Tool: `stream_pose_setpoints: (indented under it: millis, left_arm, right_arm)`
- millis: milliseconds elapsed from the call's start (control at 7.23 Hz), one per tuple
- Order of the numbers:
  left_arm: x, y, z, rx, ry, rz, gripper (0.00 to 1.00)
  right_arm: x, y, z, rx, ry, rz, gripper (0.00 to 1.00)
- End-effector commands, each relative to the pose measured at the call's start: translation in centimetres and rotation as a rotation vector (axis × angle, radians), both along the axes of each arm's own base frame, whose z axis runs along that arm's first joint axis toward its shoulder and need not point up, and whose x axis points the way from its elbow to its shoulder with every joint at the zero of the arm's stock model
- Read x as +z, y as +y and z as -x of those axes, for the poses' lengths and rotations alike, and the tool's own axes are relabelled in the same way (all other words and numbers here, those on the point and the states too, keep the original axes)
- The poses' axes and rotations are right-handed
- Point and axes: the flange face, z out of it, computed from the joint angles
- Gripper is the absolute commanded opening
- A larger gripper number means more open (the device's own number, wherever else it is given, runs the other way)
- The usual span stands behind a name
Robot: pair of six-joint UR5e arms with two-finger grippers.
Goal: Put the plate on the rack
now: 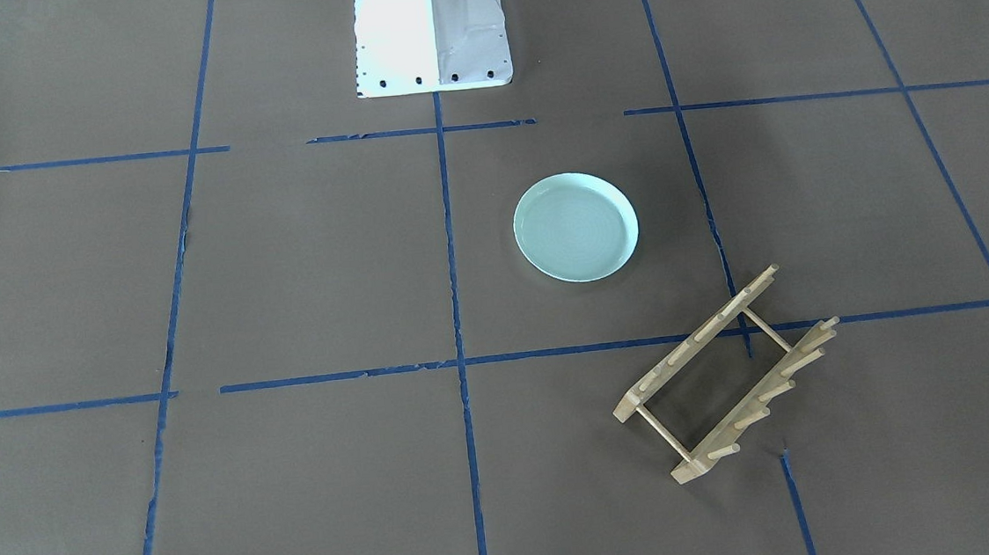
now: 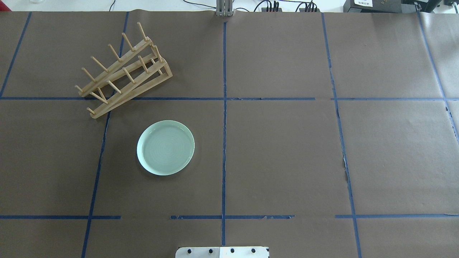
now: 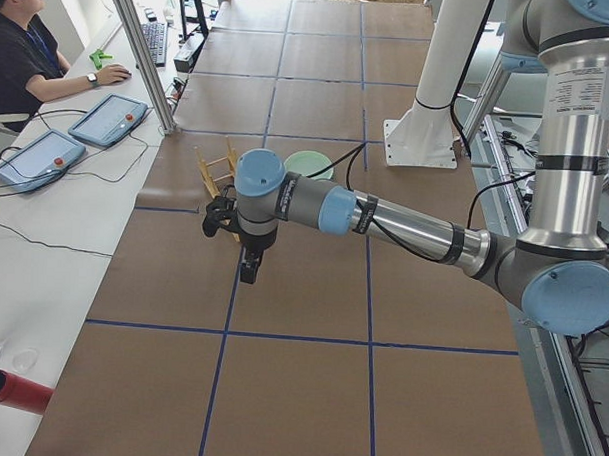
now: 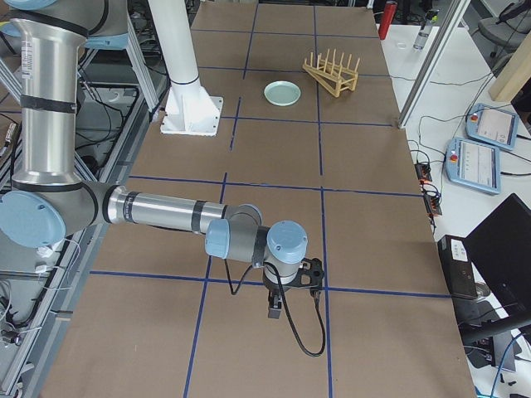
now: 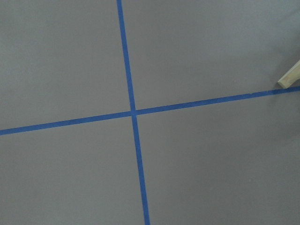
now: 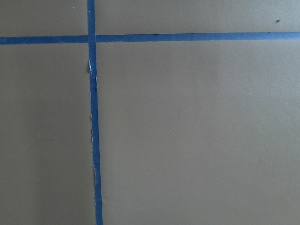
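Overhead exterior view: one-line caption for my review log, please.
Mint-green plate lies flat on the taped table, apart from the empty wooden rack; no arm in view.

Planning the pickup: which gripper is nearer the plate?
Left. The left gripper hovers near the rack beside the plate; the right gripper hovers far away at the opposite end.

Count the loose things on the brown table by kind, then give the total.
plate: 1
rack: 1
Total: 2
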Motion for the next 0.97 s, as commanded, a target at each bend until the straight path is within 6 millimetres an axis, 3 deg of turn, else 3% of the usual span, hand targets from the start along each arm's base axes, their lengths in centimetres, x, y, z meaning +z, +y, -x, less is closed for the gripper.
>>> stream_pose_setpoints:
  millis: [0, 277, 415, 691, 830]
  left_arm:
    - [-10.2, -0.6, -9.4, -0.058, 0.1, 0.043, 1.0]
    - [-21.1, -1.6, -21.9, -0.137, 0.178, 0.157, 1.0]
    - [-24.1, -0.4, -29.1, -0.172, 0.178, 0.226, 1.0]
    - [-27.1, -0.8, -41.8, -0.241, 0.112, 0.35, 1.0]
    - [-28.6, -1.4, -45.8, -0.249, 0.028, 0.395, 1.0]
  right_arm:
    - [-0.1, 0.0, 0.1, -0.001, 0.0, -0.001, 1.0]
    - [0.0, 0.0, 0.0, 0.0, 0.0, 0.0, 1.0]
    - [-0.1, 0.0, 0.1, -0.001, 0.0, -0.001, 1.0]
    - [-0.1, 0.0, 0.0, 0.0, 0.0, -0.001, 1.0]
    - [-0.1, 0.0, 0.1, -0.001, 0.0, -0.001, 1.0]
